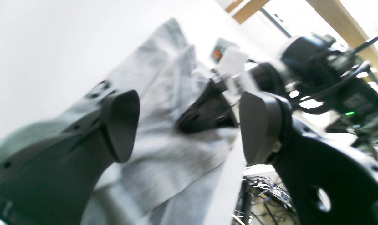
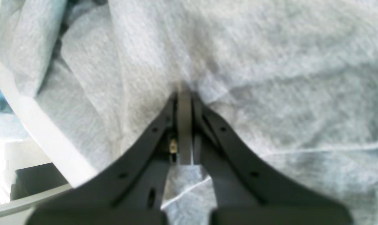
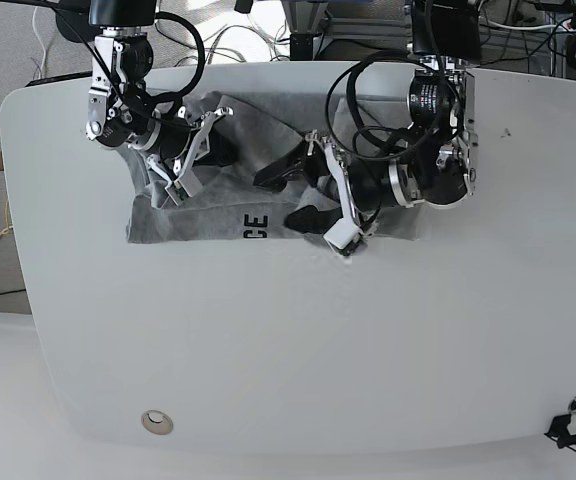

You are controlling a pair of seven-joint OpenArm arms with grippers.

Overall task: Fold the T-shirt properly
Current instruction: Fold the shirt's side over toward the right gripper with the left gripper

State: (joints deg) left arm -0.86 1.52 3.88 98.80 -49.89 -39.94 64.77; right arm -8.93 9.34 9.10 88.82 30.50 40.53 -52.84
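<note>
Left gripper (image 1: 189, 125): jaws spread wide, nothing held. Right gripper (image 2: 184, 93): clenched on a pinch of T-shirt (image 3: 268, 215). The shirt is spread across the upper middle of the white table (image 3: 298, 340); soft, light and limp, judged best taken at hems or corners. Lettering is seen in the base and left wrist views; the pinched cloth is shown only by the right wrist view.
</note>
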